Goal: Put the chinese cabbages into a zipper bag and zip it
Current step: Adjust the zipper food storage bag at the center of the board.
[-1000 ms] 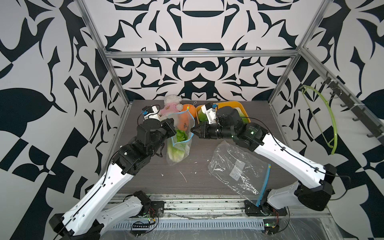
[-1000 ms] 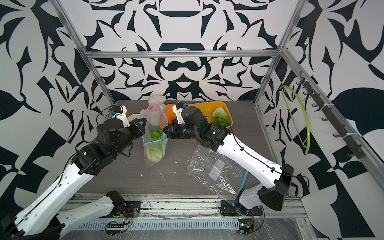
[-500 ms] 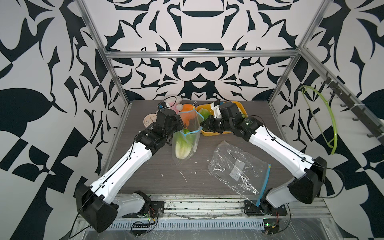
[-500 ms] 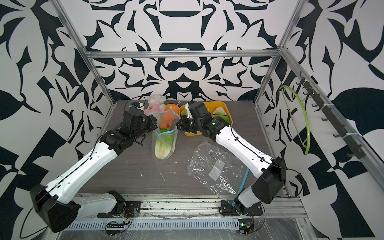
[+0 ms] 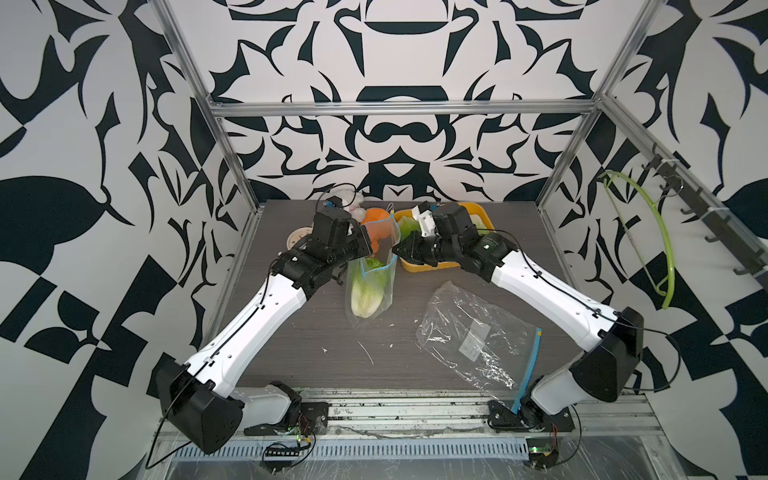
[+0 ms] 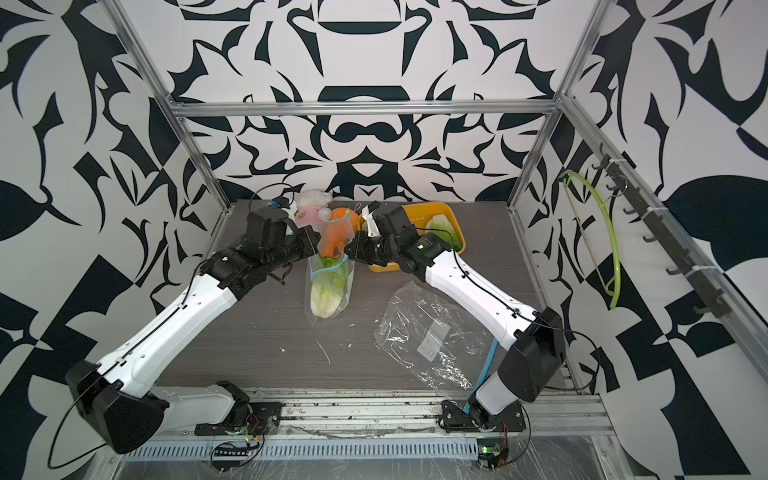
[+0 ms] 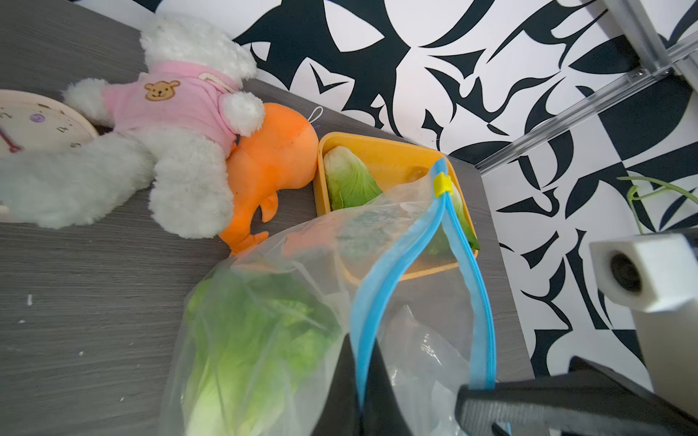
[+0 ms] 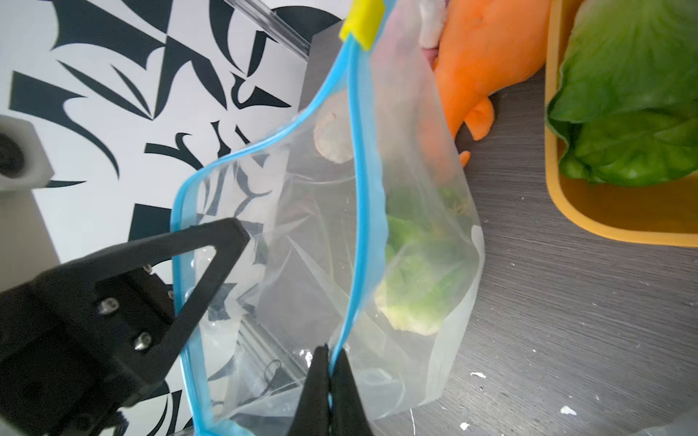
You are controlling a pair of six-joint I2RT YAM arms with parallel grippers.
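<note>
Grey wood-grain tabletop (image 5: 316, 357) fills the floor of a black-and-white patterned enclosure. Nearest, toward the right, a spare clear bag (image 5: 449, 320) lies flat and crumpled, with a blue zip strip along its right edge.

Farther in, at the middle, the zipper bag (image 5: 386, 278) hangs upright between the two arms. Its mouth is open and its lower end is down at the tabletop. One chinese cabbage (image 5: 362, 293) stands inside it, white base down and green leaves up.

The left gripper (image 5: 368, 246) is pinched tight on the left side of the blue zipper rim. The right gripper (image 5: 394, 250) is pinched tight on the right side. A yellow slider (image 7: 442, 185) sits at the zipper's far end.

Just beyond the right gripper, a yellow tray (image 5: 424, 267) holds two more chinese cabbages (image 7: 349, 177). Left of the tray lie an orange plush toy (image 5: 372, 215) and a white plush bear in a pink shirt (image 7: 177, 105), with a clock face (image 5: 298, 239) farthest left.
</note>
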